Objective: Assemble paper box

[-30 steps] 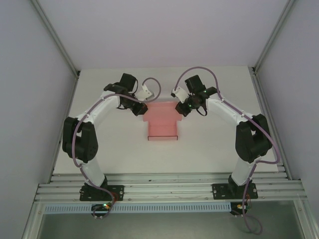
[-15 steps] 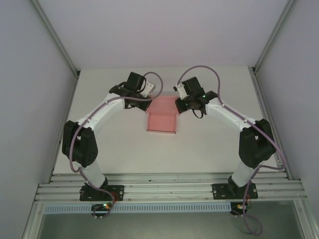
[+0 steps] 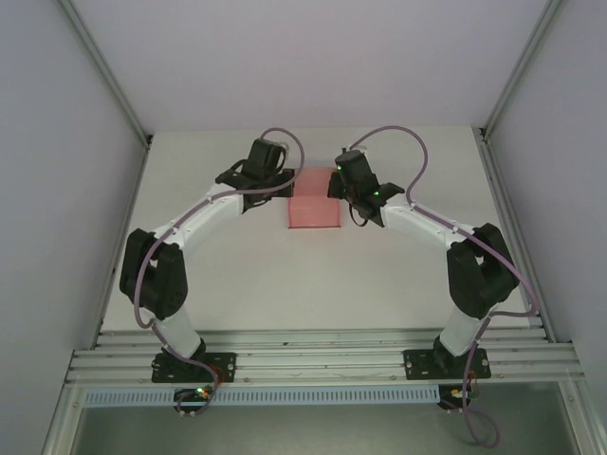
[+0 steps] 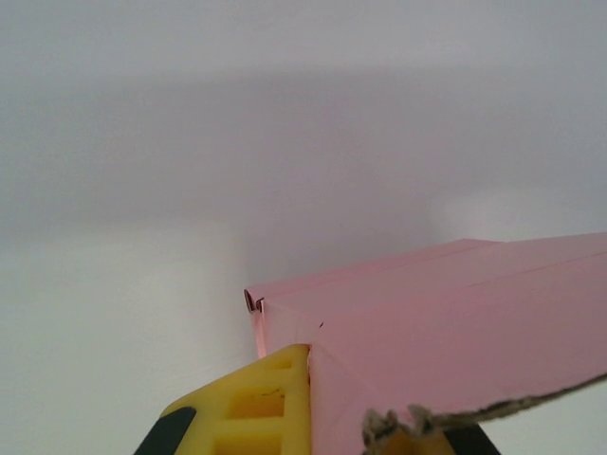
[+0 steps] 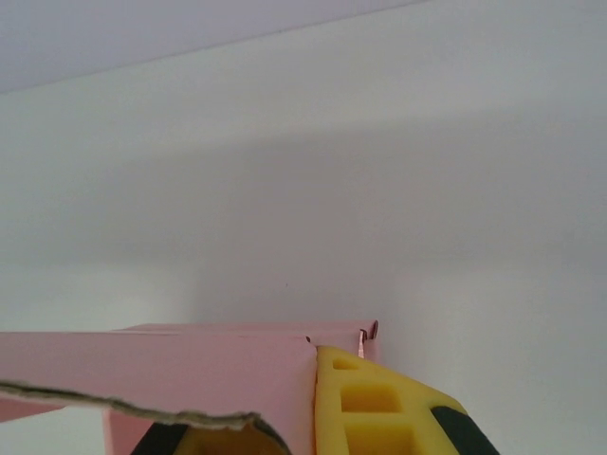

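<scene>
The paper box [image 3: 314, 210] is pale pink card, folded into a compact rectangle held up above the white table at the far centre. My left gripper [image 3: 286, 186] holds its left edge and my right gripper [image 3: 336, 186] holds its right edge. In the left wrist view a pink wall [image 4: 446, 332] runs between the yellow fingers [image 4: 251, 408] of the left gripper [image 4: 332, 431], which is shut on it. The right wrist view has the right gripper [image 5: 305, 427] shut on a pink wall [image 5: 190, 374], with a yellow finger [image 5: 379, 408] pressed against its outer side.
The white table [image 3: 237, 275] stretches from the box to the aluminium rail [image 3: 322, 360] where both arm bases are bolted. Grey enclosure walls [image 3: 57, 190] stand close on the left, right and back.
Both grippers moved farther from the bases and closer together. The pink card went from a longer stepped sheet to a shorter, compact rectangle, shifted toward the back.
</scene>
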Robot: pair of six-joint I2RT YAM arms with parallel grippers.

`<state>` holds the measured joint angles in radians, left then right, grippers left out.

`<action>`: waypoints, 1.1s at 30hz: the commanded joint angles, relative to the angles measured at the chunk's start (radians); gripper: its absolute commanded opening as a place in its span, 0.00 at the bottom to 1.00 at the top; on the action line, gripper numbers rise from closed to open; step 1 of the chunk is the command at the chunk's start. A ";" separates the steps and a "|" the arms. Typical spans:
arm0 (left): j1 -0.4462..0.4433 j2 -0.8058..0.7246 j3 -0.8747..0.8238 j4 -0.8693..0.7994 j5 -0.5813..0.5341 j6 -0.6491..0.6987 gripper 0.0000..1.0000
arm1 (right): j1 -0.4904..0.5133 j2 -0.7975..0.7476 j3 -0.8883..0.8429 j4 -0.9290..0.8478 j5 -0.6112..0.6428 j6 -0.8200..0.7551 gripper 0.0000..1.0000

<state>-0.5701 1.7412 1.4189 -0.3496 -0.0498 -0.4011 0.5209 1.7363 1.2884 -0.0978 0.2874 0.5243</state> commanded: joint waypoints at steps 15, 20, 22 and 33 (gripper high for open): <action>0.000 0.087 -0.096 0.136 -0.002 -0.122 0.00 | 0.054 0.052 -0.098 0.176 0.115 -0.013 0.06; -0.013 0.033 -0.221 0.257 0.004 -0.091 0.00 | 0.093 0.030 -0.153 0.214 0.168 -0.041 0.08; -0.015 0.007 -0.292 0.335 0.022 -0.090 0.00 | 0.103 0.022 -0.188 0.231 0.178 -0.035 0.08; -0.031 -0.131 -0.567 0.606 0.092 -0.068 0.06 | 0.171 -0.035 -0.355 0.349 0.248 -0.066 0.09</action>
<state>-0.5896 1.6333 0.8948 0.2253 -0.0250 -0.4709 0.6769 1.7222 0.9577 0.2295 0.5007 0.4690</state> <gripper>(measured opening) 0.053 0.086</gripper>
